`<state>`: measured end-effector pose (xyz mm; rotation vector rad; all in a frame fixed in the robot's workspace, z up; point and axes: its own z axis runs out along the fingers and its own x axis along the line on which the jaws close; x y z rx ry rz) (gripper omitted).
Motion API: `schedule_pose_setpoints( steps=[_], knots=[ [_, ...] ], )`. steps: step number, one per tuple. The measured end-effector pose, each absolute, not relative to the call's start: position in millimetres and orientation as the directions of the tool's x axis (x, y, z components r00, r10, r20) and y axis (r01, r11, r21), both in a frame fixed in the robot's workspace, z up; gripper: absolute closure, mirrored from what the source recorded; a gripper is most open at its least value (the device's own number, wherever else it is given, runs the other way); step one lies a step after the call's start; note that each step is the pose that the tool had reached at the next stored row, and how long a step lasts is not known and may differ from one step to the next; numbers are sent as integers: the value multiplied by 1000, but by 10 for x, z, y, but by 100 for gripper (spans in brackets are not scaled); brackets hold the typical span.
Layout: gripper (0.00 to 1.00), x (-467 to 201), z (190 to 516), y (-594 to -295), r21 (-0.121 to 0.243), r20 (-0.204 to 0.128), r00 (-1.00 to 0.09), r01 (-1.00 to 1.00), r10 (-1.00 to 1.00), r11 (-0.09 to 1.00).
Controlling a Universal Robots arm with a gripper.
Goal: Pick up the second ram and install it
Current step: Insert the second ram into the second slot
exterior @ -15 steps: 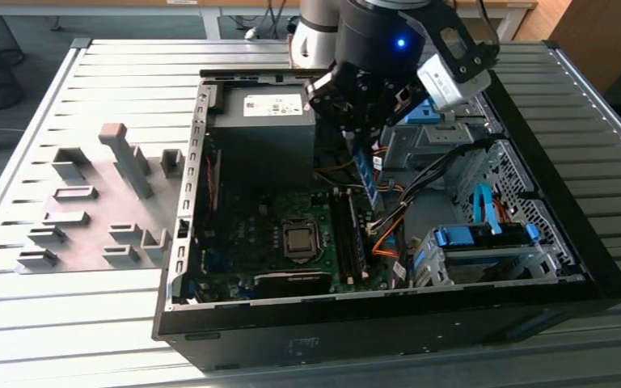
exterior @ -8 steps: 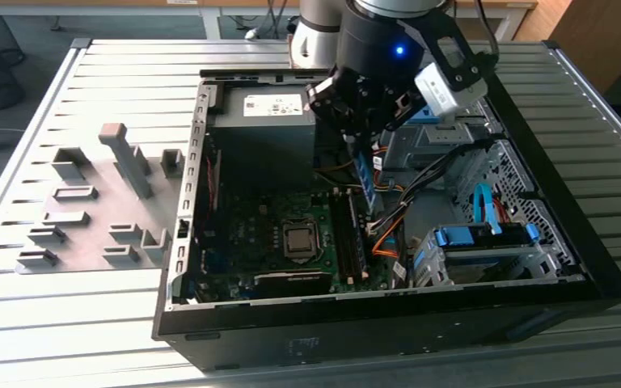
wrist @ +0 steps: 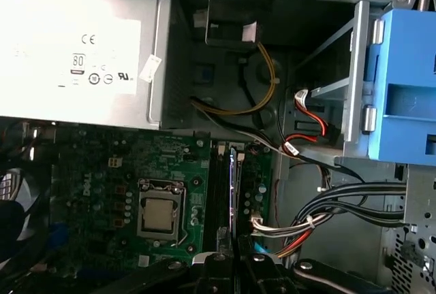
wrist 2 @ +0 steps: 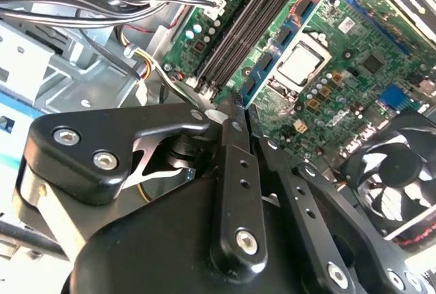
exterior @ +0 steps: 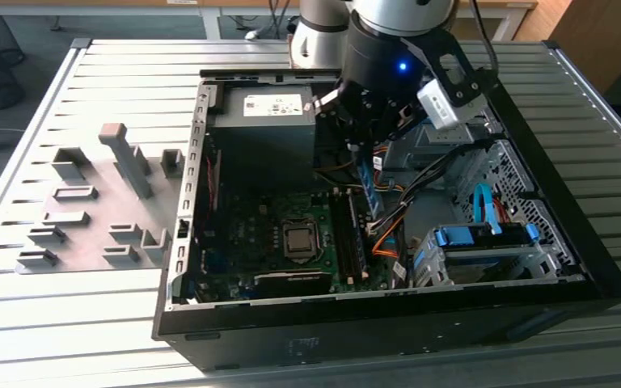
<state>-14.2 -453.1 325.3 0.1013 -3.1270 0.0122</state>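
Exterior view: the arm hangs over the open computer case [exterior: 569, 275] on the slatted tabletop [exterior: 116, 323], toward the far edge. The pincer [exterior: 362, 144] pinches the second ram [exterior: 371, 182] by its upper end; the blue stick hangs edge-down over the memory slots [exterior: 349, 238] on the green board [exterior: 268, 242]. Grey holder blocks [exterior: 84, 218] sit beside the case, toward the exterior view's left.

Second wrist view: the black fingers [wrist 2: 235, 171] are drawn close together around the stick's thin edge, and the slots [wrist 2: 248, 25] run away beyond them.

First wrist view: the ram [wrist: 232, 188] shows edge-on, seemingly lined up with a slot just beside the processor [wrist: 159, 214], though whether it has touched the slot is hard to tell. Bundled cables [wrist: 340, 205] lie near.

Risk: a slightly tilted or offset stick would jam on the slot wall when pressed; the thin grip could let it slip; the nearby cables might snag.
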Motion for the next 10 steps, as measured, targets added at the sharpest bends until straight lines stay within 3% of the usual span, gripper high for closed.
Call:
schedule_pose_setpoints(
  steps=[10],
  knots=[
    [86, -132, 3073, -4557, -7, 13, -999, -32, -32, 999]
  ],
)
